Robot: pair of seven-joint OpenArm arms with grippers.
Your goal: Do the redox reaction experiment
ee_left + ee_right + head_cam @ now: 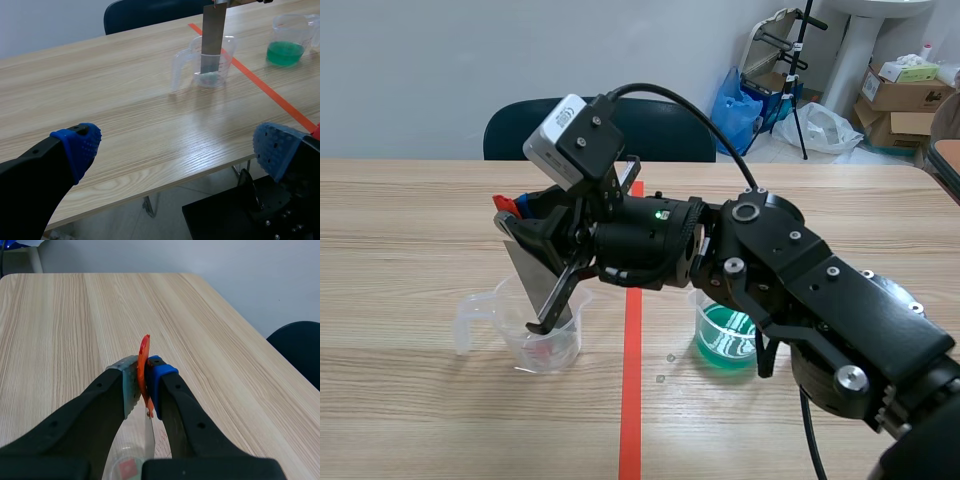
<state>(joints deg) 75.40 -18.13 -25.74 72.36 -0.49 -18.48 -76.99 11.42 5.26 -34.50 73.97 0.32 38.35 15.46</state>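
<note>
My right gripper (518,215) reaches in from the right, across the tape line, and is shut on an orange-red clip that holds a thin grey metal plate (535,275). The plate hangs tilted, its lower end inside a clear measuring cup (548,338) with a handle. In the right wrist view the orange-red clip shows between the pads of the right gripper (145,377), with the plate edge-on below them. A beaker of green liquid (725,338) stands right of the tape, partly behind the arm. My left gripper (177,147) is open over the table's near edge, far from the cup (212,67), plate (212,30) and beaker (285,45).
An orange-red tape line (632,400) runs down the table's middle between cup and beaker. A dark chair (520,125) stands behind the far edge. Cardboard boxes (905,95) and bags lie on the floor at the back right.
</note>
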